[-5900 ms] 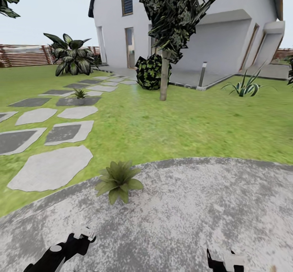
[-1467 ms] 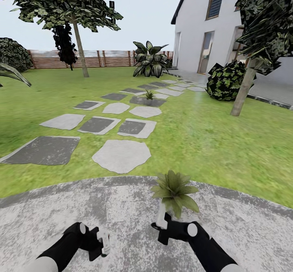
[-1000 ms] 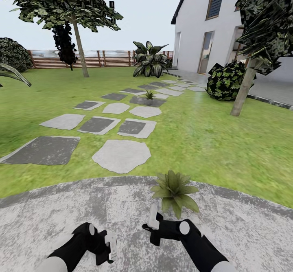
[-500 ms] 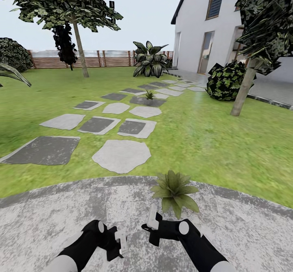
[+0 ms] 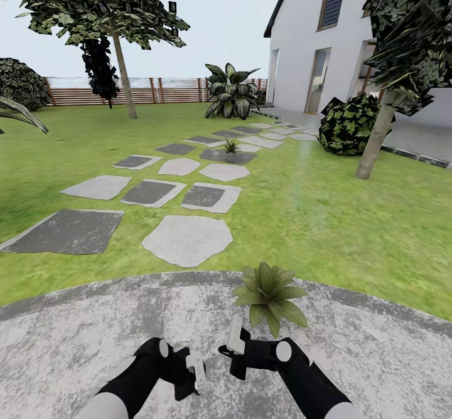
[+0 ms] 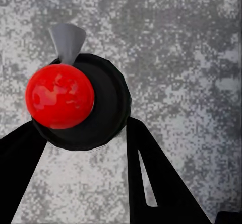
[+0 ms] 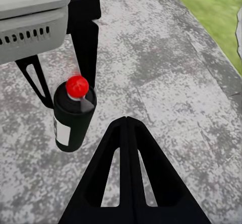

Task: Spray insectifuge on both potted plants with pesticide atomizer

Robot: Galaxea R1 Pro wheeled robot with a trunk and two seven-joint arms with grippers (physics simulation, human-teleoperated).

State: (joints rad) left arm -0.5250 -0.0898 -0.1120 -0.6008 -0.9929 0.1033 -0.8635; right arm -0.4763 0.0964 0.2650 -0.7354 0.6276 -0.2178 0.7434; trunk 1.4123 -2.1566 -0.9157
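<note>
A dark atomizer bottle with a red ball top and a grey nozzle sits between the black fingers of my left gripper, which is shut on it low over the patio. In the right wrist view the same atomizer hangs under the left gripper's pale body, showing a white label. My right gripper is shut and holds nothing, just right of the left one. One potted plant stands on the patio's edge, just beyond the right gripper. The second potted plant is far off on a dark slab.
The round grey patio lies under both arms, with lawn and stepping slabs beyond. A tree trunk and a dark bush stand to the right, a white house behind and a brown fence far back.
The left arm has moved right with the atomizer, close beside the right gripper. The right gripper shifted slightly left and lower, then held still. The camera turned earlier.
</note>
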